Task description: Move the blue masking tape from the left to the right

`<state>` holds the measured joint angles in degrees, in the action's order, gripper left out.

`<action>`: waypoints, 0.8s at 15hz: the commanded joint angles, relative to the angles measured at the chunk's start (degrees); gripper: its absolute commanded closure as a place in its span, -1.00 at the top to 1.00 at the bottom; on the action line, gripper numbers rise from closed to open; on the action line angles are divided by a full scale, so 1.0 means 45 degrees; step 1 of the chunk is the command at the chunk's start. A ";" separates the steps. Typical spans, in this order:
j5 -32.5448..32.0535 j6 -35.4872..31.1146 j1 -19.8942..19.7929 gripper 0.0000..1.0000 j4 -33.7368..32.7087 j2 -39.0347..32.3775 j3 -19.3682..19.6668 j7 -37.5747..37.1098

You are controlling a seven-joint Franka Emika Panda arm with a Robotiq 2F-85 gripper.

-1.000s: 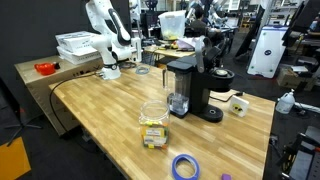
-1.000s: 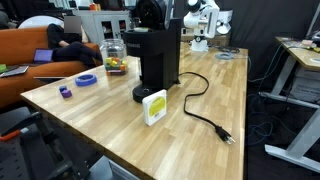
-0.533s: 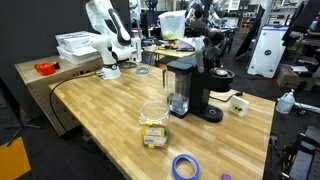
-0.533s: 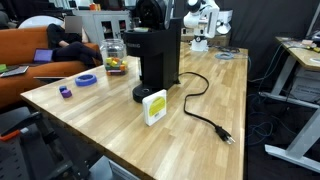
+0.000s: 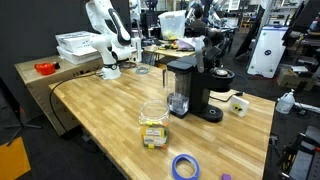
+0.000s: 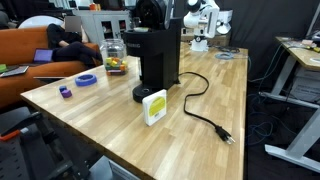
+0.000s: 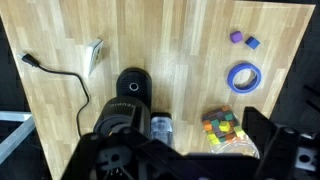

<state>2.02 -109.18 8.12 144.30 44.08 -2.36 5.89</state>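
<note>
The blue masking tape (image 7: pixel 244 76) is a flat blue-violet ring lying on the wooden table. In the wrist view it sits at the upper right, far below and ahead of my gripper (image 7: pixel 196 150). That gripper hangs high over the table, open, with nothing between its dark fingers (image 7: pixel 268 140). In both exterior views the tape (image 5: pixel 184 166) (image 6: pixel 87 79) lies near a table end, and the white arm (image 5: pixel 108 40) (image 6: pixel 205 22) stands at the opposite end, well away from it.
A black coffee maker (image 5: pixel 186 88) (image 6: pixel 158 55) (image 7: pixel 130 95) stands mid-table with its cord (image 6: pixel 205 112) trailing. Beside it is a jar of coloured cubes (image 7: pixel 222 130) (image 5: pixel 153 112). A white box with a yellow label (image 5: pixel 153 137) (image 6: pixel 154 107) and small purple pieces (image 7: pixel 237 37) (image 6: pixel 66 91) also lie on the table.
</note>
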 commanded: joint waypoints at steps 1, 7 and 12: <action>0.0038 0.0042 -0.0063 1.00 -0.0039 -0.0010 -0.0049 0.0032; 0.0038 0.0042 -0.0063 1.00 -0.0039 -0.0010 -0.0050 0.0031; -0.0049 -0.0123 -0.0131 1.00 0.0019 -0.0019 -0.0096 -0.0047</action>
<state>2.02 -109.18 8.12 144.30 44.08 -2.36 5.89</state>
